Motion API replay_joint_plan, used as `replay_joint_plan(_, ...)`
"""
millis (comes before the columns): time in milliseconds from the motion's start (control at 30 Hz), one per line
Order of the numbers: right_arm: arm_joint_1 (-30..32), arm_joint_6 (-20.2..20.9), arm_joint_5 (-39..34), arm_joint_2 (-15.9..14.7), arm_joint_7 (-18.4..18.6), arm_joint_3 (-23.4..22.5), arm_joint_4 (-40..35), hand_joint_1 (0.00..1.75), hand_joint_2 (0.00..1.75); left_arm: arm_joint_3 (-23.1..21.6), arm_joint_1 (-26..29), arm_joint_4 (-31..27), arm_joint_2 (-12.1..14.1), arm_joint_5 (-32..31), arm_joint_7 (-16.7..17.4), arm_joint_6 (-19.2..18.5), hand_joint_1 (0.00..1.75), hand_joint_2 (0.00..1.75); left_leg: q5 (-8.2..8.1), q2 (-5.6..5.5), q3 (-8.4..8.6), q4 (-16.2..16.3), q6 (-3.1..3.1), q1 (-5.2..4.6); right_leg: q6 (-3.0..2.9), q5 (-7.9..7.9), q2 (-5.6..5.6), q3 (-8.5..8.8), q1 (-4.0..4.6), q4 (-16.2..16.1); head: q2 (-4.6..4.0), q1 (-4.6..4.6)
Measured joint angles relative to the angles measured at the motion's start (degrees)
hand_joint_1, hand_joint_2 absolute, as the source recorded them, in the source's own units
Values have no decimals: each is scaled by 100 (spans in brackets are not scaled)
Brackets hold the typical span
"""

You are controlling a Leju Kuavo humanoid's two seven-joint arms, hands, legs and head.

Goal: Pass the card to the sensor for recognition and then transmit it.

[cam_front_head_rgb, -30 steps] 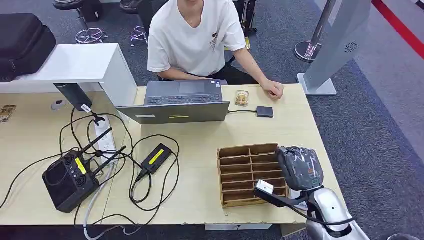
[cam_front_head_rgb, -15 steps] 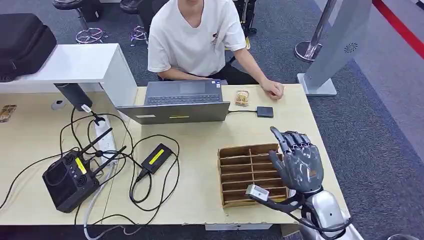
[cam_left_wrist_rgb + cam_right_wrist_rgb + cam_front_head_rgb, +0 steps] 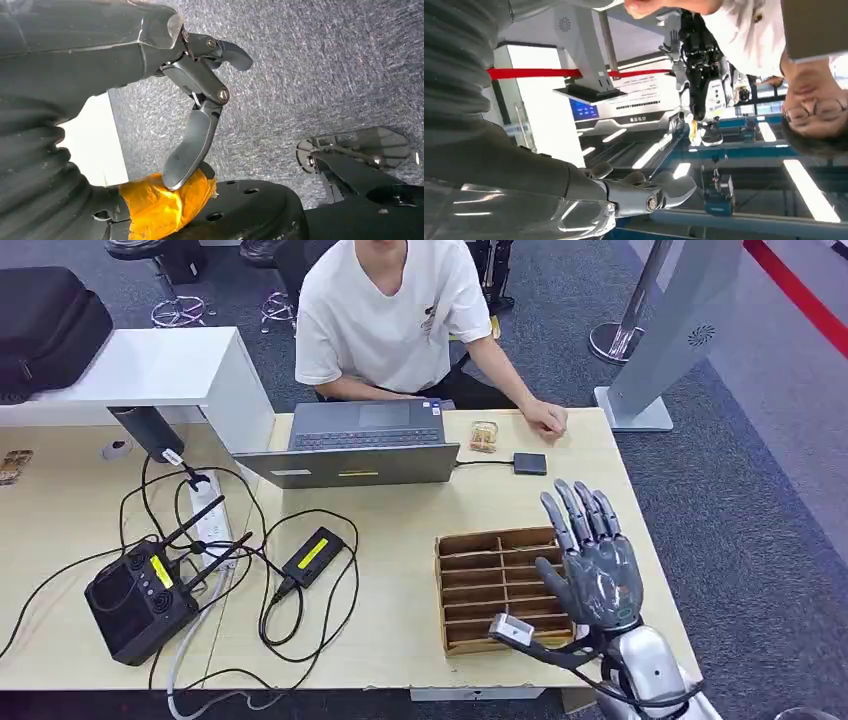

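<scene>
Your right hand [image 3: 598, 565] is spread and empty over the slotted wooden tray [image 3: 492, 585] near the desk's [image 3: 400, 540] front right corner, no card picked, sensor [image 3: 530, 463] pass and handover all left.

- You have a light wooden table [image 3: 420, 640] on blue-grey carpet [image 3: 760, 530].
- Beyond the hand, a grey kiosk stand [image 3: 680, 330] leans by a red barrier belt [image 3: 800, 295].
- A white counter [image 3: 150, 365] stands far across, carrying a black bag [image 3: 45, 325].
</scene>
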Motion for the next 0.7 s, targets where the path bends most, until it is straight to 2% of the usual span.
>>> replay_joint_plan(333,-428,72,129,42,105,-4,868,0,175,-52,0,0,0,-17,0,-22,0,175,0,-1,0,0,0,0,0,1,0,1,0,0,0,-2)
replay_joint_plan(700,-570,70,94,90,160,-20,1251,0,175,-127,0,0,0,-17,26,-31,0,175,0,-1,0,0,0,0,0,1,-1,1,0,0,0,0)
